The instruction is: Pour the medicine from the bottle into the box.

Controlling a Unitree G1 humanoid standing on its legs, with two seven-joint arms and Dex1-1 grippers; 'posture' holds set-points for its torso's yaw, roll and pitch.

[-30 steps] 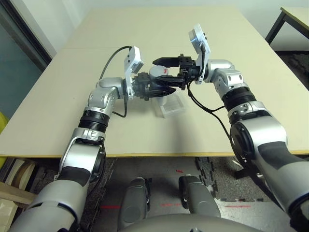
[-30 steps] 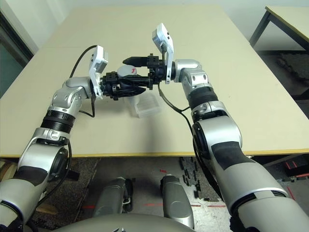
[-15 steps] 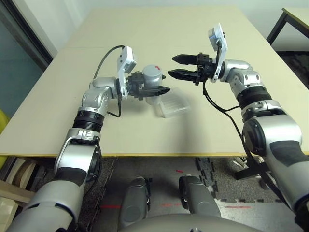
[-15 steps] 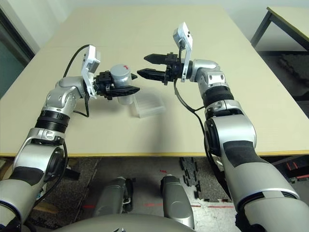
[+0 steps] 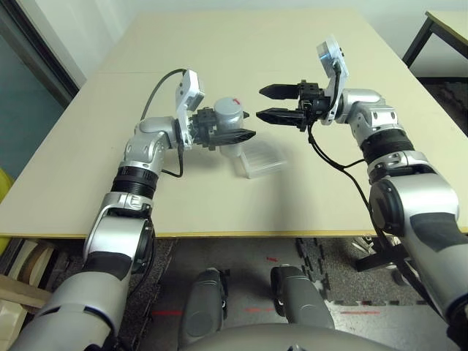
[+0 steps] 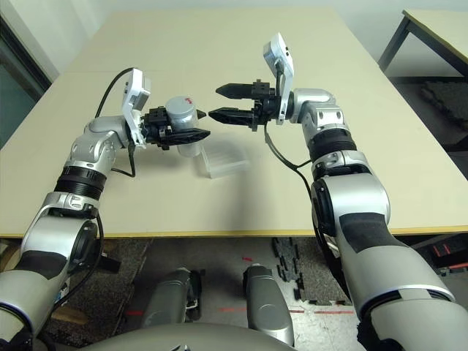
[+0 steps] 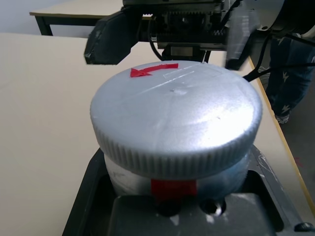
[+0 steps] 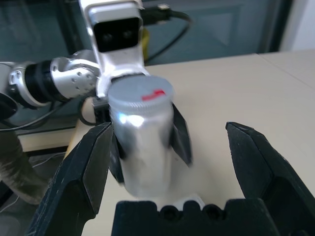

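While the left gripper (image 5: 245,133) has its jaws clamped on the bottle (image 5: 228,112) above the box (image 5: 261,159) on the counter (image 5: 219,51), the cap is on, the right gripper (image 5: 272,102) waits with jaws apart, and nothing is poured.

Both arms are built of rounded silver shells joined by black ribbed collars and black panels near the elbows. Each wrist carries a flat white camera block with a black cable looping back to the forearm. The left pincer (image 5: 245,126) and right pincer (image 5: 268,102) have thick matte-black fingers (image 8: 81,172) tapering to blunt tips, set in black housings with small screw holes.
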